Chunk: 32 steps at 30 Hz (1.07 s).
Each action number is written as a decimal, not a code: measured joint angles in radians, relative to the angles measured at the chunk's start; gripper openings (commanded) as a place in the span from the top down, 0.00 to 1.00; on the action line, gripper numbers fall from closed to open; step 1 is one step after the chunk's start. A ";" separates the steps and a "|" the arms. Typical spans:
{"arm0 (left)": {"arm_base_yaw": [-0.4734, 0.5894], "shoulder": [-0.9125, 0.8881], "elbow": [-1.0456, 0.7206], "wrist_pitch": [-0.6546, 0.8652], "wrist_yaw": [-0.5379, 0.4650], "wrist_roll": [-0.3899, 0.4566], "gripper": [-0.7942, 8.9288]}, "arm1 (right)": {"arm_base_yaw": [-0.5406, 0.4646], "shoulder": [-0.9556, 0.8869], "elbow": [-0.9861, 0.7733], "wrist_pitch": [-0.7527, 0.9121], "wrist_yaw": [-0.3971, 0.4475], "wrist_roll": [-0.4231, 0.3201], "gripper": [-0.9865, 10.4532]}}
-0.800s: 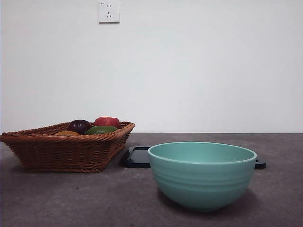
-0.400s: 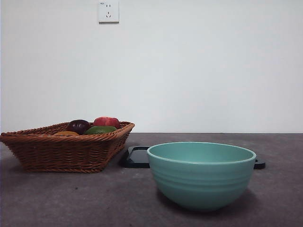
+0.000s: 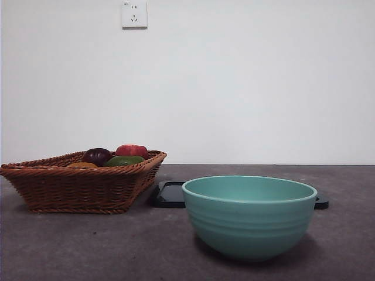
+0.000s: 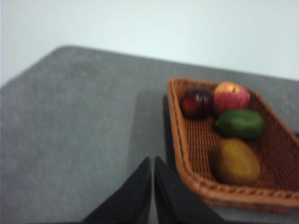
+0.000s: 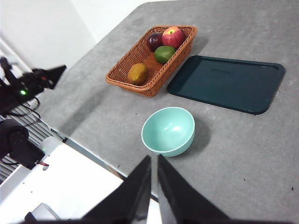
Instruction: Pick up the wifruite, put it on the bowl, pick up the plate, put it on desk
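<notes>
The wifruite (image 4: 235,161) is a brown-orange oval fruit lying in the wicker basket (image 4: 187,140); it also shows in the right wrist view (image 5: 137,73) and as an orange sliver in the front view (image 3: 82,165). The teal bowl (image 3: 249,215) stands empty on the desk (image 3: 117,246); it also shows in the right wrist view (image 5: 168,130). My left gripper (image 4: 153,163) is shut and empty, high above the desk beside the basket. My right gripper (image 5: 154,161) is shut and empty, high above the desk's near edge, short of the bowl. Neither gripper shows in the front view.
The basket (image 3: 82,184) also holds a dark purple fruit (image 4: 196,102), a red fruit (image 4: 231,96) and a green fruit (image 4: 239,123). A glossy black tray (image 5: 226,82) lies beyond the bowl, beside the basket. The left arm (image 5: 28,84) is held up, its gripper nearly level.
</notes>
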 measured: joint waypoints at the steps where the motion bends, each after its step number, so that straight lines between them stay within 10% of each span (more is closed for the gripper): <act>1: 0.000 -0.007 -0.015 0.000 0.000 -0.002 0.91 | 0.000 0.000 0.000 0.000 0.000 0.000 0.90; 32: 0.000 -0.008 -0.104 0.097 -0.001 -0.014 0.91 | 0.000 0.000 0.000 0.000 0.000 0.000 0.90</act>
